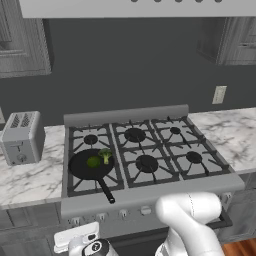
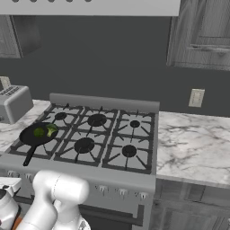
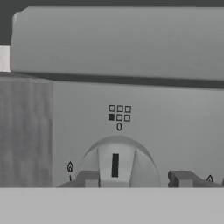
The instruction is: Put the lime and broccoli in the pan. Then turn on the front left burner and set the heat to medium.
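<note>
Lime [image 1: 93, 162] and broccoli [image 1: 105, 155] both in the pan [image 1: 80, 169], side by side: lime left, broccoli right in the left base view. Pan on the front left burner [image 1: 92, 172], handle pointing toward the stove's front edge. Same in the right base view: lime [image 2: 39, 132], broccoli [image 2: 51, 130], pan [image 2: 31, 138] at the stove's front left corner.

Stove [image 1: 145, 150] six burners, none showing flame. Toaster [image 1: 21, 137] on the marble counter [image 1: 25, 175] left of the stove, well apart from the pan. Wall outlet [image 1: 219, 94] behind the right counter.

Gripper [image 3: 138, 178] down at the stove's front panel, below the pan's corner. Hand view: round grey knob [image 3: 116, 164] dead ahead, dark indicator bar vertical, pointing up at the "0" mark; small six-square burner diagram above it with the lower left square filled. One fingertip touching the knob's left flank, the other off to the right. Jaws open wide around the knob; grip on the right flank can't be confirmed. Small flame icons on the panel either side of the knob.
</note>
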{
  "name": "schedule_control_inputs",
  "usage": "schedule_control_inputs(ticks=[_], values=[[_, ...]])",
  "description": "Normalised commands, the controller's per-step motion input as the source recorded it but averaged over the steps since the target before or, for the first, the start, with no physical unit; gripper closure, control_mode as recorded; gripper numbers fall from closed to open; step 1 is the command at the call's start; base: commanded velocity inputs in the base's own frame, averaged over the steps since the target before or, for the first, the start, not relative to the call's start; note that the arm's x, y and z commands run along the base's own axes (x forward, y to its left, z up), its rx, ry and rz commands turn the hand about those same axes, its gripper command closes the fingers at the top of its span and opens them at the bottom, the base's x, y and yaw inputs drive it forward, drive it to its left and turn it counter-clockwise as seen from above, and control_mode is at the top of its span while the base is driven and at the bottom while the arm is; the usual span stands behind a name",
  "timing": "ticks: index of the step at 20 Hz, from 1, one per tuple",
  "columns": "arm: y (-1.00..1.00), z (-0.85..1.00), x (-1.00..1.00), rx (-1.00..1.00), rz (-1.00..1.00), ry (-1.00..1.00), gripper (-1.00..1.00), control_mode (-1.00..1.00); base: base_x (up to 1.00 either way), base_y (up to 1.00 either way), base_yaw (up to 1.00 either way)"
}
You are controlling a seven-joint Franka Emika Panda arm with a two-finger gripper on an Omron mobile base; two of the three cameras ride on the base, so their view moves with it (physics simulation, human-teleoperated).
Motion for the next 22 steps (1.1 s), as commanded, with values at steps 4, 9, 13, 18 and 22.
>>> schedule_control_inputs(ticks=[4, 9, 13, 18, 22], values=[[0.00, 0.00, 0.37, 0.00, 0.00, 0.00, -1.00, -1.00, 0.00, 0.00, 0.00], [0.00, 0.00, 0.00, 0.00, 0.00, 0.00, 1.00, -1.00, 0.00, 0.00, 0.00], [0.00, 0.00, 0.00, 0.00, 0.00, 0.00, 1.00, -1.00, 0.00, 0.00, 0.00], [0.00, 0.00, 0.00, 0.00, 0.00, 0.00, 1.00, -1.00, 0.00, 0.00, 0.00], [0.00, 0.00, 0.00, 0.00, 0.00, 0.00, 1.00, -1.00, 0.00, 0.00, 0.00]])
